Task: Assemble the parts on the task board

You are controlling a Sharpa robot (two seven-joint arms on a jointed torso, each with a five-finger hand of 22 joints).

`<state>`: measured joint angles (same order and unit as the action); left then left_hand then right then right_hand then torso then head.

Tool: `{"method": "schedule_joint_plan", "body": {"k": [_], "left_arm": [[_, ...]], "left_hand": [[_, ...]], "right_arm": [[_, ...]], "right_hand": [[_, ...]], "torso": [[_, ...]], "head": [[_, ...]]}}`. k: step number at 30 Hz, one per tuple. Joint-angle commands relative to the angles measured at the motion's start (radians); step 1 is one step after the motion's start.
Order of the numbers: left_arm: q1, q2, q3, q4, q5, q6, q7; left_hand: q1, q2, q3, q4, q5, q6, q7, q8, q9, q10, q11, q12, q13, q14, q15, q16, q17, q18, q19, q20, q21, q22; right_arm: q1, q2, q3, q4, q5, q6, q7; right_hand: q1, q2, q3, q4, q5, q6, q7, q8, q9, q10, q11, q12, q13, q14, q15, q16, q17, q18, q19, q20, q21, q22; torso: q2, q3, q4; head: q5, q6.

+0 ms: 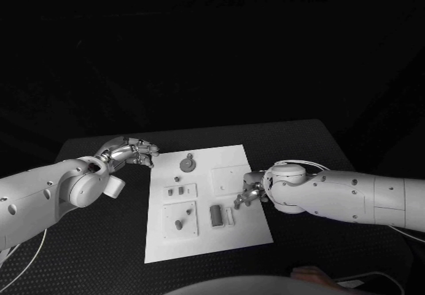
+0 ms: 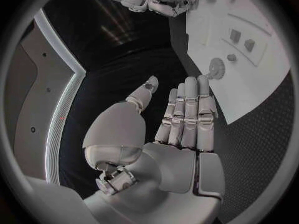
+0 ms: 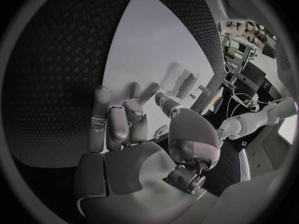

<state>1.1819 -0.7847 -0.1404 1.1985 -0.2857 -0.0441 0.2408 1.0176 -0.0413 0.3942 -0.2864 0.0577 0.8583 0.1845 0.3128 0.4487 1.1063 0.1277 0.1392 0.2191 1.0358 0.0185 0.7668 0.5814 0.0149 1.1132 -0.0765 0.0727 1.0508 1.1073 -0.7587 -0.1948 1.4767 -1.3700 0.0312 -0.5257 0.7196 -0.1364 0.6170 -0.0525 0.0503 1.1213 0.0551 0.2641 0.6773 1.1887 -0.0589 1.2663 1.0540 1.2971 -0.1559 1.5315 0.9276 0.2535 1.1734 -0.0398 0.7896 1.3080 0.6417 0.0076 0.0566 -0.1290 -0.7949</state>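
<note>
White rectangular task board [image 1: 232, 161] at frame centre carries loose small grey parts [image 1: 216, 216]; assembly appears barely begun. Left hand [image 1: 132, 152] open, empty; right hand [image 1: 252, 194] grip indeterminate.

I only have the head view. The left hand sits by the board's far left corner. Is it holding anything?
Observer: No. In the left wrist view the left hand has a bare palm, fingers straight, thumb apart.
Operator: What lies ahead of its fingertips?
Observer: The round toothed part on the task board, apart from the fingertips.
Operator: And the right hand?
Observer: The right wrist view shows the right hand over the task board, some fingers curled, no part between them.
</note>
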Motion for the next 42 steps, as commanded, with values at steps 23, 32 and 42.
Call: {"method": "schedule_joint_plan", "body": {"k": [23, 32, 42], "left_arm": [[0.0, -0.002, 0.001, 0.004, -0.006, 0.025, -0.003], [0.0, -0.001, 0.001, 0.009, -0.007, 0.025, -0.004], [0.0, -0.003, 0.0, 0.012, -0.009, 0.024, -0.005]], "left_hand": [[-0.009, 0.002, -0.007, 0.001, -0.005, -0.002, -0.005, 0.001, -0.001, -0.006, 0.001, 0.006, -0.001, -0.002, 0.005, -0.007, 0.002, 0.016, -0.005, 0.001, -0.002, -0.002], [-0.011, 0.002, -0.007, 0.002, -0.005, -0.002, -0.005, 0.001, -0.001, -0.006, 0.001, 0.006, -0.001, -0.002, 0.005, -0.007, 0.002, 0.016, -0.005, 0.001, -0.002, -0.002], [-0.012, 0.003, -0.008, 0.002, -0.005, -0.003, -0.005, 0.0, -0.001, -0.006, 0.001, 0.006, -0.001, -0.002, 0.005, -0.007, 0.003, 0.017, -0.005, 0.001, -0.002, -0.002]], "right_arm": [[-0.026, 0.047, -0.007, -0.027, -0.203, 0.035, 0.002], [-0.027, 0.054, -0.009, -0.038, -0.172, 0.09, 0.003], [-0.028, 0.037, -0.009, -0.049, 0.023, 0.12, 0.013]], "right_hand": [[0.058, 0.016, 0.007, -0.169, -0.001, -0.003, 0.007, -0.011, -0.014, -0.001, 0.012, -0.021, -0.004, -0.016, 0.009, -0.008, -0.023, 0.008, -0.004, 0.014, -0.001, 0.016], [0.007, 0.019, 0.022, -0.13, -0.001, -0.035, 0.02, -0.03, -0.023, -0.044, 0.024, -0.056, -0.027, -0.06, 0.02, -0.023, -0.081, 0.008, -0.022, 0.024, -0.016, 0.015], [0.101, 0.159, 0.038, -0.243, -0.001, -0.065, 0.032, -0.04, -0.022, -0.054, 0.036, -0.06, -0.024, -0.08, 0.032, -0.019, -0.084, 0.008, -0.044, 0.029, -0.008, 0.023]], "torso": [[-0.001, 0.0009, -0.0008], [-0.001, 0.0007, 0.0004], [0.0, 0.0012, -0.0014]], "head": [[-0.002, -0.003], [-0.002, -0.007], [0.002, -0.006]]}}
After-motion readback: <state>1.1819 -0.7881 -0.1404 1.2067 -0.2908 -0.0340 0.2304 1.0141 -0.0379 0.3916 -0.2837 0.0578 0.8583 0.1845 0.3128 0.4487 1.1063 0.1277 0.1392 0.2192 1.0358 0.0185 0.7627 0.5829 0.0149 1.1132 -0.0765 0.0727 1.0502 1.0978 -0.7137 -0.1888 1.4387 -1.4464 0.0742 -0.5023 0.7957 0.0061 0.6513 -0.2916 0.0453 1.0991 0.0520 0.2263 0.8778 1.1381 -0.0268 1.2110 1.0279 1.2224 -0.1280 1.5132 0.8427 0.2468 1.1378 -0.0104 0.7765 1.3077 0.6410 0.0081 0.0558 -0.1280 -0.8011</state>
